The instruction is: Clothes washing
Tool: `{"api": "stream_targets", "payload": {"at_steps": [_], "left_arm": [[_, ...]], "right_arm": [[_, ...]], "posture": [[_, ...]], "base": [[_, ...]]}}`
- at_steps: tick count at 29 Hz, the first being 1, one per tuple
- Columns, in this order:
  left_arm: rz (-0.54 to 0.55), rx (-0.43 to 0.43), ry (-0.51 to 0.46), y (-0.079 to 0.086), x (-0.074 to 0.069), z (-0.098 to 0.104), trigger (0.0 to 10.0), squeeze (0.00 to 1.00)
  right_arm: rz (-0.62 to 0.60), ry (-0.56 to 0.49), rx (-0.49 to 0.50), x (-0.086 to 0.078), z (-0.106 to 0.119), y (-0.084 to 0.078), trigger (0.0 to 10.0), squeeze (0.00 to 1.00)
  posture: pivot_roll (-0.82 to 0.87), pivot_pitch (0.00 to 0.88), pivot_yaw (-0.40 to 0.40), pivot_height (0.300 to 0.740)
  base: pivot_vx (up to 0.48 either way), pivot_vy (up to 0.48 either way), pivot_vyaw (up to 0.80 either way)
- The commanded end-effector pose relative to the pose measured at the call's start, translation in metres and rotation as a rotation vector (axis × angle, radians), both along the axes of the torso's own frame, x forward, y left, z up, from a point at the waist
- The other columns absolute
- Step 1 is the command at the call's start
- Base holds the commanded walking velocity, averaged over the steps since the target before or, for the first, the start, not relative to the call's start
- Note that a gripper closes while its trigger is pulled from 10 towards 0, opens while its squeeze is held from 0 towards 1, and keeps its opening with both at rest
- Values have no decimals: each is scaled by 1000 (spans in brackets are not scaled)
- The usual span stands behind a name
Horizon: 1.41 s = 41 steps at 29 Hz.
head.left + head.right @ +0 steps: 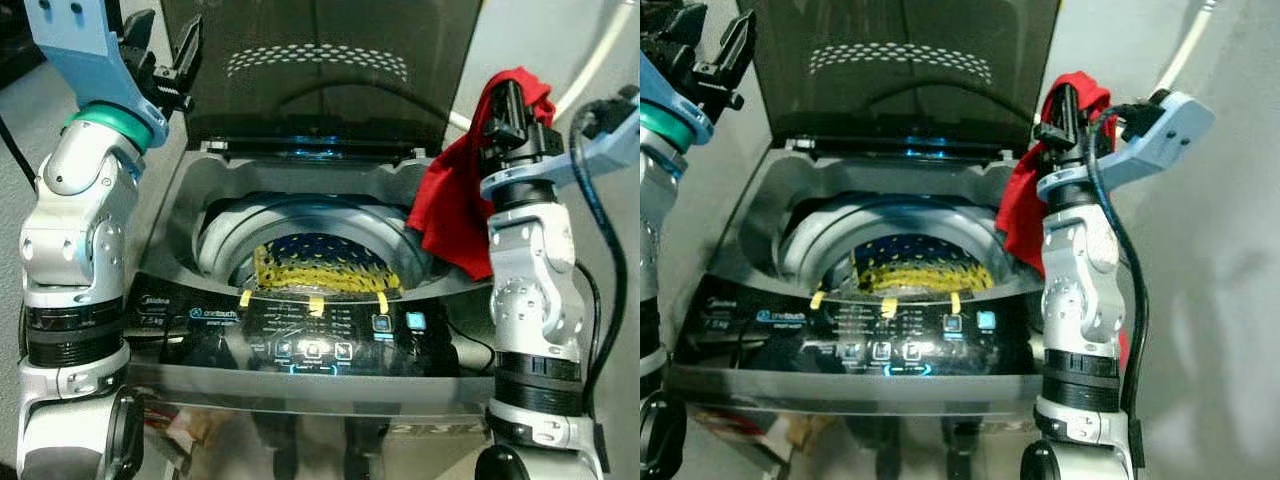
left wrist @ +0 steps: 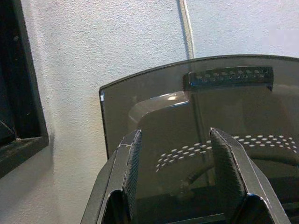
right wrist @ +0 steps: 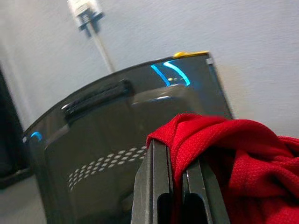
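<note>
A top-loading washing machine (image 1: 200, 190) stands before me with its dark tinted lid (image 1: 320, 70) raised. A yellow and dark blue garment (image 1: 320, 265) lies in the drum. My right gripper (image 1: 510, 110) is held up at the machine's right rim, shut on a red cloth (image 1: 450, 205) that drapes down over the rim. The red cloth (image 3: 224, 140) is pinched between the fingers (image 3: 156, 186) in the right wrist view. My left gripper (image 1: 160, 50) is raised at the machine's back left corner, open and holding nothing, facing the lid (image 2: 210, 121).
The lit control panel (image 1: 310, 335) runs along the machine's front edge. A white hose (image 1: 600, 60) runs down the wall at the back right. A grey wall (image 1: 1200, 250) stands close on the right. A dark frame (image 2: 18, 93) borders the wall on the left.
</note>
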State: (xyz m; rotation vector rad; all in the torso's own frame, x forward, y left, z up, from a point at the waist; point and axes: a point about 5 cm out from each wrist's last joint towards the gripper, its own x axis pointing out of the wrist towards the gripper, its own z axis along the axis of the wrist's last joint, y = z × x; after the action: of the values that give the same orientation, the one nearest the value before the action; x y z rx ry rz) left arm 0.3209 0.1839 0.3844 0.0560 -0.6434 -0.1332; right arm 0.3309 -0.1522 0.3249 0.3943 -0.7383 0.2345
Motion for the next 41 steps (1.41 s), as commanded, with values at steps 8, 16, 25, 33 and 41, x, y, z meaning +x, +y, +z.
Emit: {"api": "stream_targets", "payload": {"at_steps": [8, 16, 25, 33, 41], "left_arm": [[-126, 237, -50, -6, -17, -4, 10000, 0], [-423, 313, -55, -24, -53, -12, 10000, 0], [-735, 316, 133, -78, -46, -71, 10000, 0], [-1002, 247, 204, -124, -12, -77, 10000, 0], [-336, 102, 146, -84, 57, -50, 10000, 0]], "right_arm": [[279, -230, -252, -15, 34, 45, 10000, 0], [461, -454, -267, -23, 103, 67, 10000, 0], [768, -606, -176, -45, 155, 79, 10000, 0], [872, -622, -209, -49, 165, 84, 10000, 0], [847, -611, -244, -52, 163, 73, 10000, 0]], "posture": [[101, 0, 62, 740], [115, 5, 49, 740], [121, 0, 23, 740], [71, 0, 32, 740], [44, 0, 39, 740]], "base": [[0, 0, 0], [0, 0, 0], [0, 0, 0], [0, 0, 0], [0, 0, 0]]}}
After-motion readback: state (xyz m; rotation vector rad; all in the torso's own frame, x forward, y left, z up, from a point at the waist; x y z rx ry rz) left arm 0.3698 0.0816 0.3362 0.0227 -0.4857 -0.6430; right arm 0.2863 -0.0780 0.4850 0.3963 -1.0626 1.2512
